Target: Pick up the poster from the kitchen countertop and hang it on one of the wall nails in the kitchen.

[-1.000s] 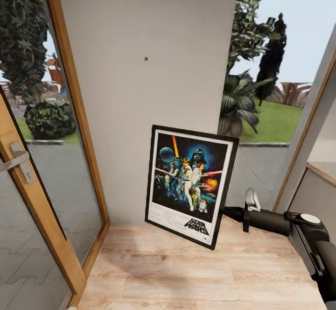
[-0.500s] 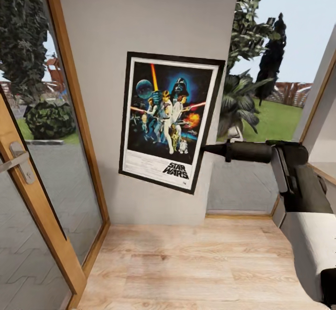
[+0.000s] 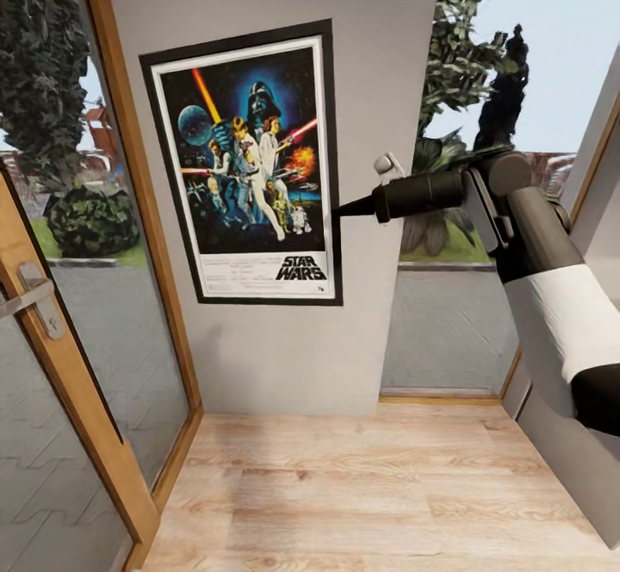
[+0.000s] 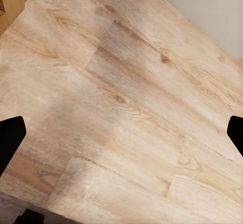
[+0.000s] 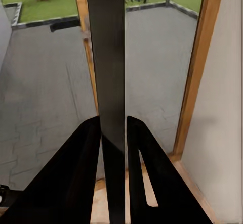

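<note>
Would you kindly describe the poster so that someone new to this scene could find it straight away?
Look at the light grey wall panel between the wooden door and the garden window. The poster hangs against it, its edge gripped by the right pincer. It is the one framed picture: black frame, white border, "STAR WARS" at the bottom.

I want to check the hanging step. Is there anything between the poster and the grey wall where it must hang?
Nothing visible stands between them. The poster is held against the wall by the right gripper, which clamps its edge. The poster itself covers the wall behind it, so the nail cannot be seen.
</note>
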Controlling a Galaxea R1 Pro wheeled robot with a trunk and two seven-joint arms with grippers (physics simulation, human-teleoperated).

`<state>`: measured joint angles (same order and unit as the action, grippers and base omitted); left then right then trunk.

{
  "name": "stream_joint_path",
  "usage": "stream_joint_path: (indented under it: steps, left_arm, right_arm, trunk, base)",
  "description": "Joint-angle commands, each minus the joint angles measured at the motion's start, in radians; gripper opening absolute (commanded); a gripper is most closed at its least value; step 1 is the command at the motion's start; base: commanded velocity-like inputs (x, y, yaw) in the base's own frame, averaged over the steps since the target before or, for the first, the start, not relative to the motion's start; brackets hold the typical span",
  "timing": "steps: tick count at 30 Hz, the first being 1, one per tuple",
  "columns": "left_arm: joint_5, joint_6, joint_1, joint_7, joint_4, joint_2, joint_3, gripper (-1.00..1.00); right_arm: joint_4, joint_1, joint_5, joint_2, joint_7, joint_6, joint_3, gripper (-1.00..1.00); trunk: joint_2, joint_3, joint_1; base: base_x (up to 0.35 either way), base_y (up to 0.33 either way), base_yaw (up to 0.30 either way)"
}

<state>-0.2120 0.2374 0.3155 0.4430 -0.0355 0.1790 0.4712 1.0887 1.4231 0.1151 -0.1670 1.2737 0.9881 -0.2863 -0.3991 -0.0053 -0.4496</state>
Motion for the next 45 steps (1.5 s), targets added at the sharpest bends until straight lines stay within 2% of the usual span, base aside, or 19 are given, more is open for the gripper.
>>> stream_joint_path:
  steps: [1,6,7,8,10,16,45]
  left_arm:
    - [-0.010,0.002,0.000,0.005,0.002,0.000,-0.005,1.00]
    - [-0.010,0.002,0.000,0.003,0.002,0.000,-0.005,1.00]
    - [-0.010,0.002,0.000,0.003,0.002,0.000,-0.005,1.00]
    - [-0.010,0.001,0.000,0.003,0.002,0.000,-0.005,1.00]
    - [-0.010,0.001,0.000,0.003,0.002,0.000,-0.005,1.00]
    - [-0.010,0.001,0.000,0.003,0.002,0.000,-0.005,1.00]
    - [-0.010,0.000,0.000,0.003,0.002,0.003,-0.005,1.00]
  right_arm:
    - [-0.008,0.006,0.011,-0.001,-0.002,0.011,-0.005,-1.00]
    - [-0.021,0.014,0.014,-0.001,-0.003,0.008,-0.003,-1.00]
    - [-0.021,0.014,0.015,-0.001,-0.003,0.008,0.005,-1.00]
    - [-0.021,0.014,0.017,-0.002,-0.003,0.007,0.035,-1.00]
    - [-0.020,0.014,0.018,-0.002,-0.003,0.007,0.070,-1.00]
    - [-0.016,0.006,0.021,-0.001,-0.001,0.005,0.106,-1.00]
    - [-0.057,0.003,0.018,-0.002,-0.005,0.004,0.110,-1.00]
  trunk:
    - [-0.001,-0.001,0.000]
    - [-0.001,-0.001,0.000]
    - [-0.001,-0.001,0.000]
    - [-0.001,-0.001,0.000]
    - [-0.001,-0.001,0.000]
    - [-0.001,-0.001,0.000]
    - [-0.001,-0.001,0.000]
  base:
    - [0.000,0.000,0.000]
    - [0.000,0.000,0.000]
    - [0.000,0.000,0.000]
    - [0.000,0.000,0.000]
    - [0.000,0.000,0.000]
    - [0.000,0.000,0.000]
    - [0.000,0.000,0.000]
